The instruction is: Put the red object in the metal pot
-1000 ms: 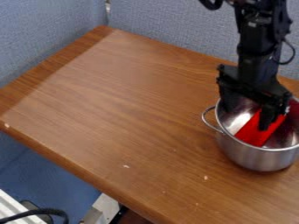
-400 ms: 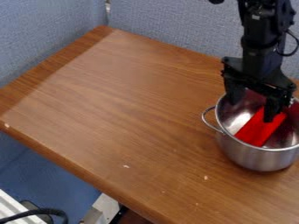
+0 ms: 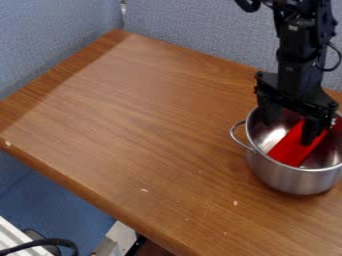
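Gripper (image 3: 302,118) is hanging spread, empty | red object (image 3: 297,148) is leaning in metal pot (image 3: 289,176) directly beneath | risk: fingers catching block or rim, tipping pot.

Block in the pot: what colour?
Bright red, plain. The block lies slanted inside the shiny silver pot; the one camera view shows it clearly.

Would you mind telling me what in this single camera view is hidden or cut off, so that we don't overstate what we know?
- Red object: its upper end is hidden behind the gripper, so contact cannot be judged.
- Metal pot: the right rim is cut off by the picture's edge; the floor is mostly covered by the red object.
- Arm: the upper part is cut off by the top edge.
- Table: the right and near parts run out of frame.
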Action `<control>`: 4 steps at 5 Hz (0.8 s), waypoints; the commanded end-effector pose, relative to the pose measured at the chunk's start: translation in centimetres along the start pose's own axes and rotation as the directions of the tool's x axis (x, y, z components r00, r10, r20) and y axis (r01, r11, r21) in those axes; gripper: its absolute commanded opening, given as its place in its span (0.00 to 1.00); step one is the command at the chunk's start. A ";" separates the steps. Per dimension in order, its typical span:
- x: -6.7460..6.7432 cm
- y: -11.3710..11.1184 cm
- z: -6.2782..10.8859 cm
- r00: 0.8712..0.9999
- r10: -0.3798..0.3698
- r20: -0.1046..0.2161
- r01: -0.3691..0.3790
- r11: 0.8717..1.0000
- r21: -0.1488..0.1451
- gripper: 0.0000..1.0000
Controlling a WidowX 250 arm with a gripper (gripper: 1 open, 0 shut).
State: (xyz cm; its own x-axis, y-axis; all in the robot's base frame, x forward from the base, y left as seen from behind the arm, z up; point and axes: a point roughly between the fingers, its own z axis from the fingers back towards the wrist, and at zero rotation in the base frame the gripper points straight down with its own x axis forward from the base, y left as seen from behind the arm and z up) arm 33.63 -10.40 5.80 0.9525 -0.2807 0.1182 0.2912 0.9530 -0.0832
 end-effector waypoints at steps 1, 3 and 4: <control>1.2 0.3 1.1 0.999 0.013 0.050 -0.013 1.000 -0.005 1.00; 1.7 0.5 0.6 0.999 0.014 0.033 -0.014 1.000 -0.004 0.00; 1.8 0.6 0.6 0.999 0.020 0.027 -0.020 1.000 -0.002 1.00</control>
State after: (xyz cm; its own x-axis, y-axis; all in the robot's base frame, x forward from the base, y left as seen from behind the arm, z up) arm 34.35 -10.67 4.99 0.9562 -0.2778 0.0922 0.2858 0.9541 -0.0895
